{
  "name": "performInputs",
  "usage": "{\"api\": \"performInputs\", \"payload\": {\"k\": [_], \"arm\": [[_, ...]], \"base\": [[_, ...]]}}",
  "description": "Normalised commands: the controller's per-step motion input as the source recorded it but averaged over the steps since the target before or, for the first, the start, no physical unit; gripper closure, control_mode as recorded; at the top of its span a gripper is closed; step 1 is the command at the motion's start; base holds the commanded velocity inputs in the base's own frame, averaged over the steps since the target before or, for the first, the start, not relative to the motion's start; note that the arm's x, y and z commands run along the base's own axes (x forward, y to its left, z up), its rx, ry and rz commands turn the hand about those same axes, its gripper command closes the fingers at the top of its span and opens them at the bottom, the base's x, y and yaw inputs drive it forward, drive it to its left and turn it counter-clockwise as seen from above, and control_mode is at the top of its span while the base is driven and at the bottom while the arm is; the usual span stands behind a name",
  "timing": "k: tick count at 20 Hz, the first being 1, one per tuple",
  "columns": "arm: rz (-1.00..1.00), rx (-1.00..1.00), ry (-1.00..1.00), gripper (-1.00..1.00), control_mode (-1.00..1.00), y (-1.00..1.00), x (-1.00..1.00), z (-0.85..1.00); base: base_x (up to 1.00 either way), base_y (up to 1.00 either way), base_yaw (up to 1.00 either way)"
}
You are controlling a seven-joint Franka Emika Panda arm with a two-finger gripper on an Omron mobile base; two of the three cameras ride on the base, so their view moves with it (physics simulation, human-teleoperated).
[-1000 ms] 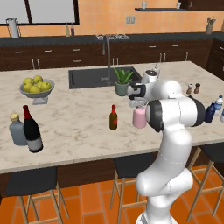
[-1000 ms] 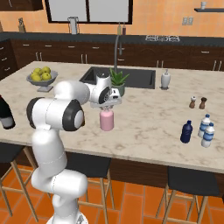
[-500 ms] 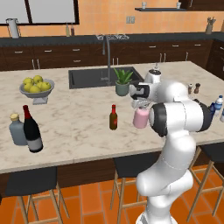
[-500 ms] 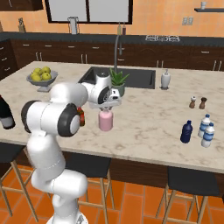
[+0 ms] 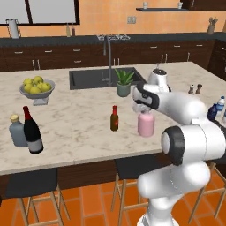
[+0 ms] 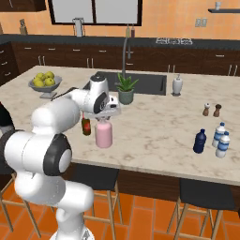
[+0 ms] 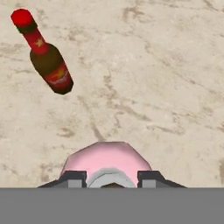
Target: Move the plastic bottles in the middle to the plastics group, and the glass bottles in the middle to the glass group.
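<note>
The squat pale-pink bottle (image 5: 146, 125) (image 6: 103, 135) (image 7: 107, 159) is held just above the marble counter near its front edge. My gripper (image 5: 145, 111) (image 6: 104, 118) (image 7: 111, 179) reaches down from above and is shut on its stopper. Just left of it stands the slim brown bottle with a red cap (image 5: 114, 119) (image 6: 86, 126) (image 7: 48, 61). On the right end, the navy bottle (image 5: 213, 111) (image 6: 200, 141) stands beside the white bottles with blue bands (image 5: 220, 103) (image 6: 220, 139). The grey yellow-capped bottle (image 5: 17, 131) and the tall wine bottle (image 5: 32, 132) are at the far left.
A bowl of yellow fruit (image 5: 37, 87) (image 6: 45, 83) sits at the back left. A potted plant (image 5: 124, 83) (image 6: 125, 89) stands by the sink (image 5: 95, 79), right behind the gripper. A soap dispenser (image 6: 177, 86) and two shakers (image 6: 211, 110) are to the right. Stools stand under the counter edge.
The fingers have closed on the pink bottle's top. The arm's elbow has swung a little. The bottle is no longer where it was.
</note>
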Motion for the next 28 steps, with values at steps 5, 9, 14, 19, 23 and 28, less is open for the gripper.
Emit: {"api": "performInputs", "payload": {"k": [5,9,14,19,23,28], "arm": [[0.08,0.00,0.00,1.00,-1.00,0.78,-0.79,0.18],[0.09,0.00,0.00,1.00,-1.00,0.96,-0.23,0.17],[0.11,-0.01,0.00,1.00,-1.00,1.00,-0.08,0.12],[0.09,-0.05,0.03,1.00,-1.00,1.00,0.01,0.21],[0.10,-0.04,0.03,1.00,-1.00,1.00,0.22,0.05],[0.10,-0.03,0.02,1.00,-1.00,1.00,0.15,0.03]], "base": [[0.00,0.00,0.00],[0.00,0.00,0.00],[0.00,0.00,0.00],[0.00,0.00,0.00],[0.00,0.00,0.00],[0.00,0.00,0.00]]}}
